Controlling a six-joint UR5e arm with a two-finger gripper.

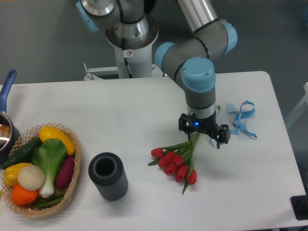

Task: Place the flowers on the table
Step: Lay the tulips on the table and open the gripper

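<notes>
The flowers [174, 163], a bunch of red tulip buds with green stems and leaves, lie on the white table [134, 106] right of centre, buds toward the front left. Their stems run up and right and pass under my gripper [202, 134], their ends showing just beyond it. The gripper points straight down over the stems. Its black jaws stand spread to either side of the stems, so it looks open. The fingertips are hidden under the wrist.
A blue ribbon [242, 118] lies just right of the gripper. A dark cylinder [108, 176] stands at the front, left of the buds. A wicker basket of vegetables [40, 166] sits at the front left, and a blue-handled pot [6, 126] at the left edge.
</notes>
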